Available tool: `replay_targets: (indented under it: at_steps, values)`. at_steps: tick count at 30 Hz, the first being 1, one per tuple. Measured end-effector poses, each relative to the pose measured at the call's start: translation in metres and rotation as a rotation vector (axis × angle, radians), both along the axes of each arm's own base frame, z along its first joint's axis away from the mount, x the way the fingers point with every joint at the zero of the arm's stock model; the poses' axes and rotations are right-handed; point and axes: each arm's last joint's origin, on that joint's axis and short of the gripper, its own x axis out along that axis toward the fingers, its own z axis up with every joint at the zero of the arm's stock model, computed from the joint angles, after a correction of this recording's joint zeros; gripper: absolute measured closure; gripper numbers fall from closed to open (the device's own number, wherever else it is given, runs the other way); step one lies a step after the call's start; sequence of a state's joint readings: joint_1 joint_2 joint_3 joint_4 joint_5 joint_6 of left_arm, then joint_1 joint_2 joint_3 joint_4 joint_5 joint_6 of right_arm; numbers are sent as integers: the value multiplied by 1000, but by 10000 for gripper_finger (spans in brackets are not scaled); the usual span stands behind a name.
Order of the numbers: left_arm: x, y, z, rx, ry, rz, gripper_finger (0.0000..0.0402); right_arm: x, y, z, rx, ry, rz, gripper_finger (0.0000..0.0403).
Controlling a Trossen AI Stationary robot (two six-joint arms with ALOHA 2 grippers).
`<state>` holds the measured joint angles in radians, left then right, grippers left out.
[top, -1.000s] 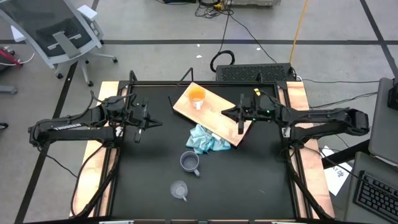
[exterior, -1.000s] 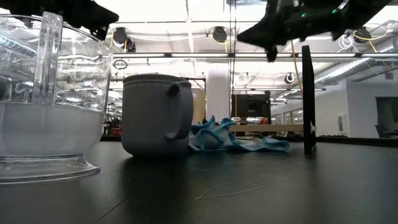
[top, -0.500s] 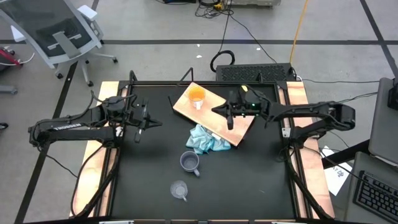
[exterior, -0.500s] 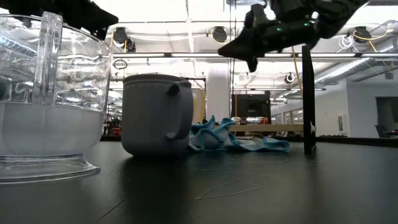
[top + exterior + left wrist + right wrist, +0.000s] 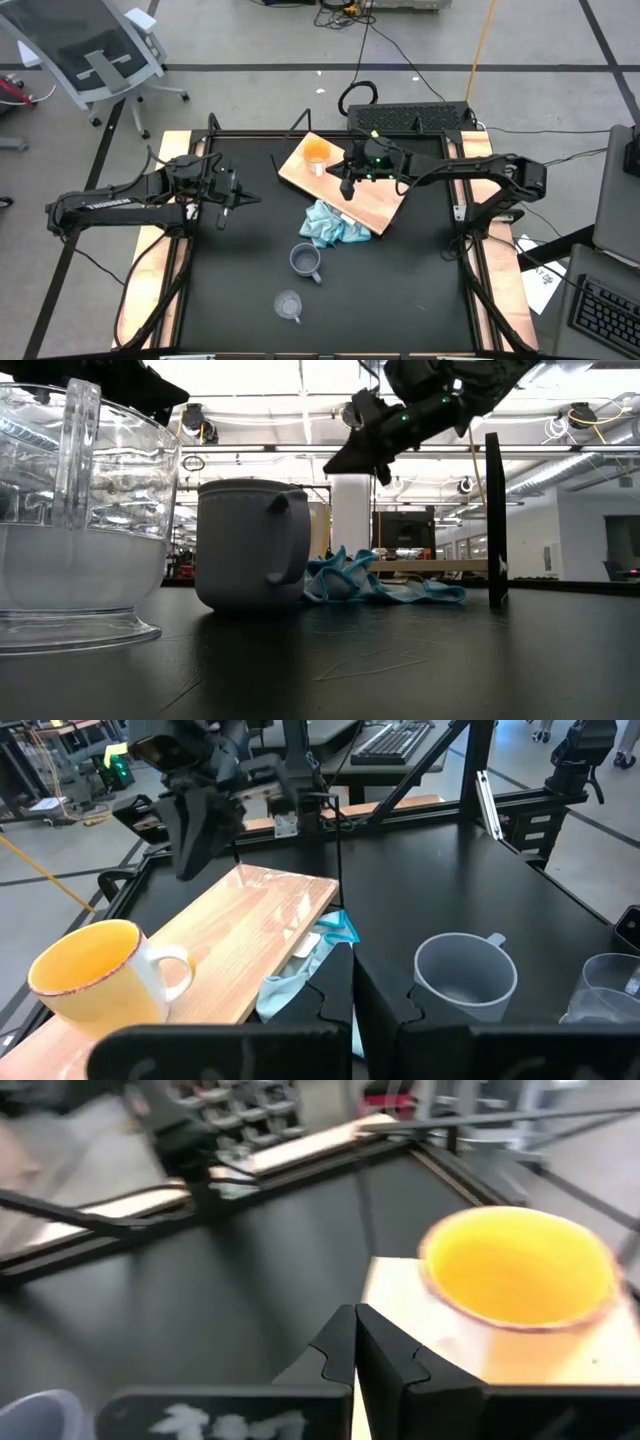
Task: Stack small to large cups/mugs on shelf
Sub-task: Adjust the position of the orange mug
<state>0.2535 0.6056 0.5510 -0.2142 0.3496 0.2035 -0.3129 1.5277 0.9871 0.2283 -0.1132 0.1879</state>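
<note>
The orange mug [image 5: 316, 153] with its white handle stands upright at the far left end of the light-wood shelf board [image 5: 372, 198]. It also shows in the right wrist view [image 5: 520, 1265] and the left wrist view [image 5: 90, 970]. My right gripper [image 5: 347, 186] is shut and hovers over the board, just right of the orange mug, touching nothing. The grey-blue mug [image 5: 305, 262] and the clear cup [image 5: 289, 306] stand upright on the black table, nearer the near edge. My left gripper [image 5: 232, 196] is shut and waits over the table's left part.
A crumpled light blue cloth [image 5: 333, 226] lies against the board's near edge, between the board and the grey-blue mug. The board rests on its dark end supports. A dark upright post [image 5: 493, 510] stands at the right in the low view. Bare black table lies left and right of the two mugs.
My right gripper has travelled toward the table's left, along the board from its right end toward the orange mug, staying shut. The mugs, the cup, the board and the cloth have kept their places.
</note>
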Motion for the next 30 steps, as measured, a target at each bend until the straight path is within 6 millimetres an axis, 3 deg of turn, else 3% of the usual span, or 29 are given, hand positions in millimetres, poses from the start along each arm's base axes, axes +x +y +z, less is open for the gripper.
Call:
replay_targets:
  at_steps: [8, 20, 26, 30]
  values:
    - [0, 0, -1, -5, 11, 0, 394, -2, -5, -5, -43, 65, -179, 403]
    - [0, 0, -1, -5, 10, -1, 398, 5, -3, -15, -11, 76, -185, 403]
    - [0, -1, -1, -9, 12, -13, 399, 17, -6, -27, 6, 131, -180, 403]
    - [0, -1, -1, -10, 15, -14, 396, 25, -6, -24, 0, 118, -175, 403]
